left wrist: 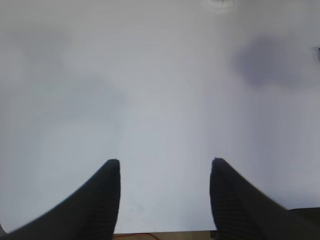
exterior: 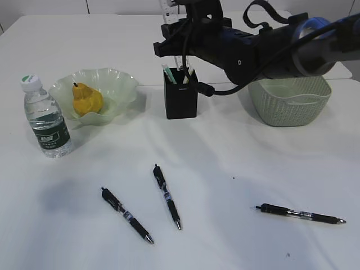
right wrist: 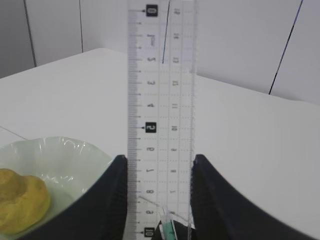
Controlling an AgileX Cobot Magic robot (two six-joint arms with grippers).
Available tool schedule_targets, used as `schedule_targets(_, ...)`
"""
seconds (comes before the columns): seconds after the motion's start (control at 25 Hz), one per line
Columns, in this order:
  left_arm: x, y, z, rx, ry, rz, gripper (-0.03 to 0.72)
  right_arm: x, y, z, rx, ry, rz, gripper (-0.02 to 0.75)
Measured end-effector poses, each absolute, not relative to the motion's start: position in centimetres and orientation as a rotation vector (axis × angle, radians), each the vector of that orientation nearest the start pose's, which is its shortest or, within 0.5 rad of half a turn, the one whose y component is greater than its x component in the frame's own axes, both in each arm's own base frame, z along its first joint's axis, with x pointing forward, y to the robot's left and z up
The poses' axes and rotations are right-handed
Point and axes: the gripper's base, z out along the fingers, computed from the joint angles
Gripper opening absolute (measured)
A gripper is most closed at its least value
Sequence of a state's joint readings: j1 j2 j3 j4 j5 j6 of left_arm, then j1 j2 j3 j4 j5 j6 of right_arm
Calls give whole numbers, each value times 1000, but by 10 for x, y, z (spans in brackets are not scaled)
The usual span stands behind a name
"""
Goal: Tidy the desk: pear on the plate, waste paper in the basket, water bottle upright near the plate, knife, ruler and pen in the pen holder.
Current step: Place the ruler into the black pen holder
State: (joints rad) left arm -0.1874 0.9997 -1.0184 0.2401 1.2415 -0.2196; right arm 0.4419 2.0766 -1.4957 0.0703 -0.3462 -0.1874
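My right gripper is shut on the clear ruler, which stands upright with its lower end just above the black pen holder. A green and white handle pokes out of the holder; I cannot tell if it is the knife. The yellow pear lies in the pale green plate. The water bottle stands upright left of the plate. Three black pens lie on the desk. The waste paper is out of view. My left gripper is open over bare desk.
The grey-green basket stands right of the pen holder, partly behind my right arm. The desk's near edge shows just below the left fingers. The left arm does not appear in the exterior view.
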Motion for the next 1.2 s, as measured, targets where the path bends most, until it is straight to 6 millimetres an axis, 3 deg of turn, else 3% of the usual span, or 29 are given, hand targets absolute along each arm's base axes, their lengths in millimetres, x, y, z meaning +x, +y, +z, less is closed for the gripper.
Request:
schedule_targets(0.6, 166, -11, 350, -7, 2663, 193, 401, 468, 218, 207, -449, 1603, 212, 304)
schedule_targets(0.96, 166, -11, 350, -7, 2663, 193, 401, 479, 200, 212, -375, 1584, 193, 304)
schedule_targets(1.2, 166, -11, 350, -7, 2663, 193, 401, 491, 202, 214, -351, 1556, 200, 304)
